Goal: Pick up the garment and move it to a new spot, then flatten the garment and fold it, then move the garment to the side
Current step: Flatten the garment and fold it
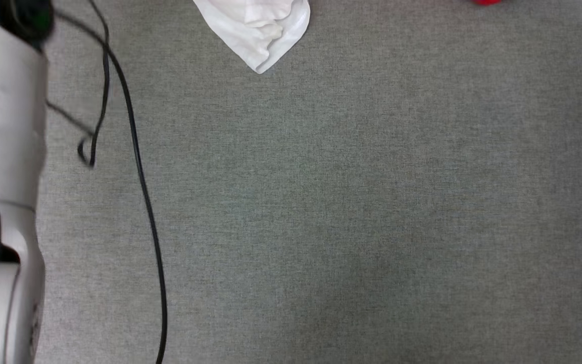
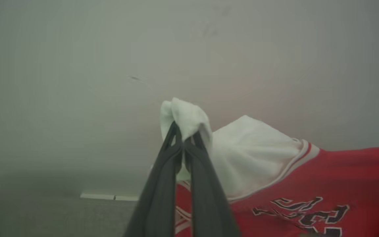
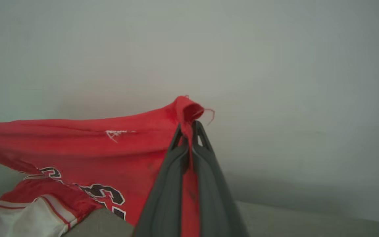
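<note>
The garment is a bright red jersey with white sleeves, striped trim and black white-outlined letters. My left gripper [image 2: 184, 131] is shut on a bunch of white sleeve cloth, with the garment [image 2: 308, 184] stretching off to the right. My right gripper [image 3: 189, 128] is shut on a pinch of the red edge, the garment [image 3: 110, 148] hanging taut to the left with a small white logo on it. In the head view a white sleeve corner of the garment [image 1: 258, 30] hangs down at the top edge and a red scrap shows at the top right.
Grey cloth table surface [image 1: 346, 212] spreads below in the head view. My pale left forearm [image 1: 3, 177] runs along the left edge, with a black cable [image 1: 139, 167] trailing beside it. A pale wall stands behind the cloth in both wrist views.
</note>
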### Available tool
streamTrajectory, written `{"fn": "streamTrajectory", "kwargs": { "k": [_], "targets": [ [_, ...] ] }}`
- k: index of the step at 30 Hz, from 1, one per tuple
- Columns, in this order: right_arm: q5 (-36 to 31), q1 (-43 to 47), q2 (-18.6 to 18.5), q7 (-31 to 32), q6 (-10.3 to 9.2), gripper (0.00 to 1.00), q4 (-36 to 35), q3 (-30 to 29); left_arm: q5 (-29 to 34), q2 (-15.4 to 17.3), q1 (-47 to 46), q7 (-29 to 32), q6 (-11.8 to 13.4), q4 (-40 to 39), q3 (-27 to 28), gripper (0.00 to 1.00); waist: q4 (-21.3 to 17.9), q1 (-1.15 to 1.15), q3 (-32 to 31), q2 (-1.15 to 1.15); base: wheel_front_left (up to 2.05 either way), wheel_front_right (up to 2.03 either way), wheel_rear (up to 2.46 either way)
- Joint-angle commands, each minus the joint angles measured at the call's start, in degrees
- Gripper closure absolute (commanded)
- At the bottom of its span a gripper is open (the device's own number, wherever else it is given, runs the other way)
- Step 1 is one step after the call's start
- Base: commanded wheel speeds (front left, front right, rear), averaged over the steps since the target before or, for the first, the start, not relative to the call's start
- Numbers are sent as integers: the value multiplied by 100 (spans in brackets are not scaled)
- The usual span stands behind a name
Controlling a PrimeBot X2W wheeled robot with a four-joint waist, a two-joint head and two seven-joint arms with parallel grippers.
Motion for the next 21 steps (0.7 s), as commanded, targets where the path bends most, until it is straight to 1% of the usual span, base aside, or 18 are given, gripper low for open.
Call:
{"fn": "streamTrajectory", "kwargs": {
  "k": [1,3,6,12,17,18,19,21],
  "targets": [
    [145,192,-30,-108,-7,100,20,152,-108,13,254,-123,-50,19,36,100,-25,-2,10,0,0,0,0],
    [290,586,15,-218,-6,100,69,362,-223,11,729,-209,-78,42,25,100,-64,-2,-38,0,0,0,0],
    [519,1181,-48,-453,-6,100,71,612,-366,-32,1403,-311,-93,-114,7,100,-25,-2,-210,0,0,0,0],
    [913,2487,-232,-821,-7,100,-42,902,-581,-28,3056,-382,-99,-778,-24,100,52,-2,-671,0,0,0,0],
    [1138,3443,-400,-964,-7,100,-243,1014,-478,-39,4340,-390,-93,-1432,97,100,103,-2,-1128,0,0,0,0],
    [1160,3643,-427,-986,-7,100,-293,1028,-457,-44,4578,-390,-61,-1558,140,100,105,-2,-1231,0,0,0,0],
    [1160,3643,-427,-986,-7,100,-293,1028,-457,-44,4578,-390,-61,-1558,140,100,105,-2,-1231,0,0,0,0],
    [1194,4014,-471,-1006,-7,100,-401,1034,-405,-40,5020,-391,1,-1769,182,100,107,-2,-1424,0,0,0,0]
  ]
}}
